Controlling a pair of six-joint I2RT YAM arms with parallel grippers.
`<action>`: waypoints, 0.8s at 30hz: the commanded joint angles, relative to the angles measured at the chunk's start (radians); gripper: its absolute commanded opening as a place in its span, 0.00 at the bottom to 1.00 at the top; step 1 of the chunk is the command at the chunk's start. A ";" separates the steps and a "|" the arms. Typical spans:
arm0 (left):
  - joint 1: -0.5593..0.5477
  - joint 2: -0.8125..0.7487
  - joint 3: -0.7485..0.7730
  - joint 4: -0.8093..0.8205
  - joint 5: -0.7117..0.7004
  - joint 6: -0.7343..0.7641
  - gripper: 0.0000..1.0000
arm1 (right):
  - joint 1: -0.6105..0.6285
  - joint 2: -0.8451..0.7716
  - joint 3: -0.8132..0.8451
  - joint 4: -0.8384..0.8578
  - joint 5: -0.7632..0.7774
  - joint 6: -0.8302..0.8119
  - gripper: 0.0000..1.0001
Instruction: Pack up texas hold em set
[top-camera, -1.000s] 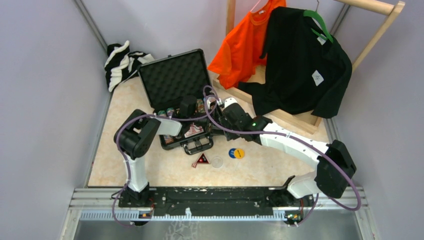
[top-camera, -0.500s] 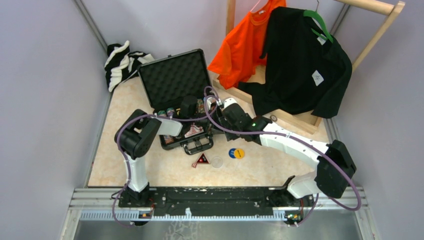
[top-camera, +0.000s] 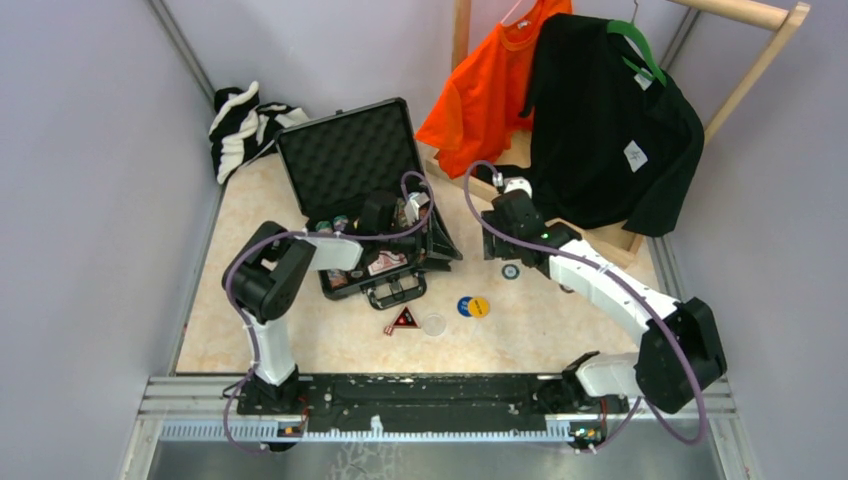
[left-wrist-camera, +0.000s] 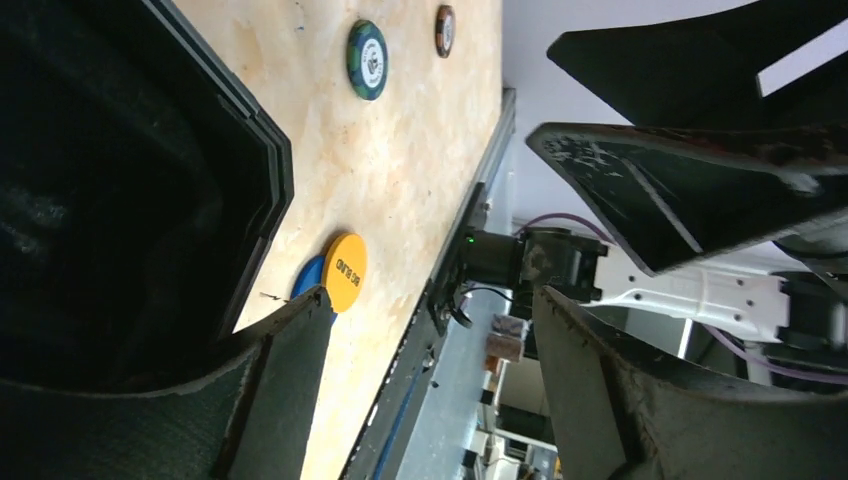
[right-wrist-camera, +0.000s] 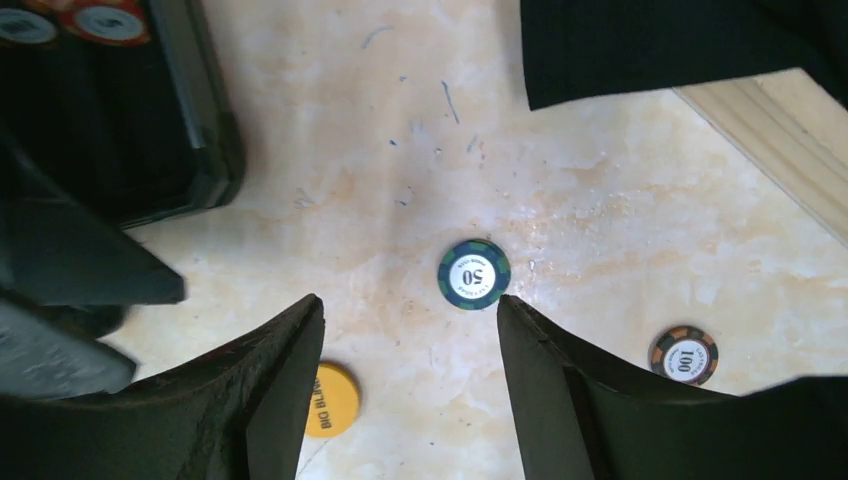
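Now the right gripper (right-wrist-camera: 410, 318), open and empty like the left gripper (left-wrist-camera: 430, 300), hangs above a stray chip (right-wrist-camera: 473, 273). Lowering to pinch it probably comes next.

One black briefcase (top-camera: 345, 155) stands open. Outside it lie two loose poker chips: one 50 chip (right-wrist-camera: 473, 272) and one 100 chip (right-wrist-camera: 684, 355). The small round discs are three: one blue disc (top-camera: 464, 306), one yellow disc (top-camera: 481, 306) and one clear disc (top-camera: 433, 323). There is one black-red triangle (top-camera: 404, 319). Inside the case more chips stand in rows (right-wrist-camera: 100, 22), but most are hidden and I cannot count them. One red card deck (top-camera: 386, 263) seems to lie there too. One wooden rack (top-camera: 750, 12) carries two shirts: one orange shirt (top-camera: 480, 95) and one black shirt (top-camera: 600, 140). There is one striped cloth (top-camera: 245, 125).
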 joint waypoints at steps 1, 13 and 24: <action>-0.010 -0.091 0.027 -0.188 -0.124 0.178 0.81 | -0.013 0.041 -0.046 0.037 0.050 0.019 0.66; -0.025 -0.166 0.031 -0.269 -0.215 0.262 0.82 | -0.090 0.141 -0.140 0.131 -0.006 0.025 0.71; -0.029 -0.160 0.029 -0.259 -0.194 0.259 0.82 | -0.148 0.210 -0.178 0.211 -0.074 0.038 0.69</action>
